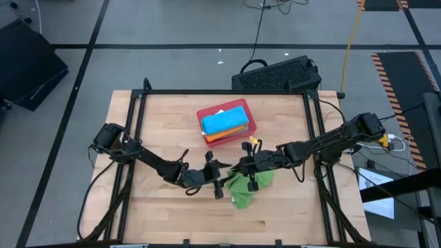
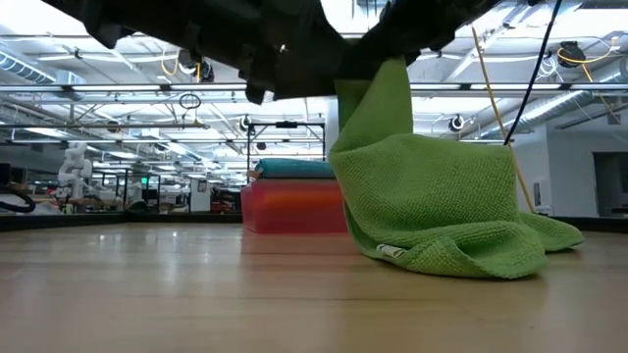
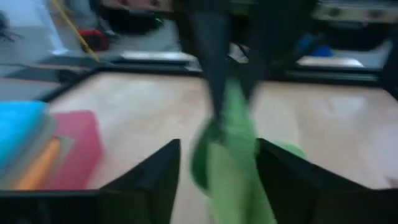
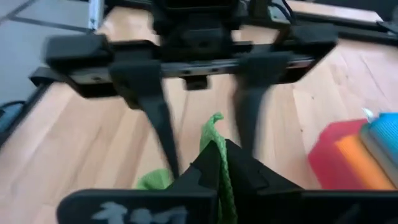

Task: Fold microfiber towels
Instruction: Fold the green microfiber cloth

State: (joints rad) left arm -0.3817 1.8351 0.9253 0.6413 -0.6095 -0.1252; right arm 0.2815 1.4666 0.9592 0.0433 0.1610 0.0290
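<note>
While the two dark arms meet over the near middle of the pale wooden table, the soft bright green microfiber towel hangs between them, its top pinched up off the boards and its lower half bunched on the wood. From where I stand the right gripper looks clenched on the upper edge of that cloth, a peak of green poking out above its closed fingers. The left gripper faces it with its fingers spread, the cloth hanging in the gap and nothing pressing on it, so I'd call it released. Behind them, well apart from the arms, sits the rigid red rectangular tray, with a bright blue towel lying flat on top of a stack and an orange towel showing at its edge beneath. My guess is the job is well along: several cloths look folded and stored, and this green one remains unfolded.
</note>
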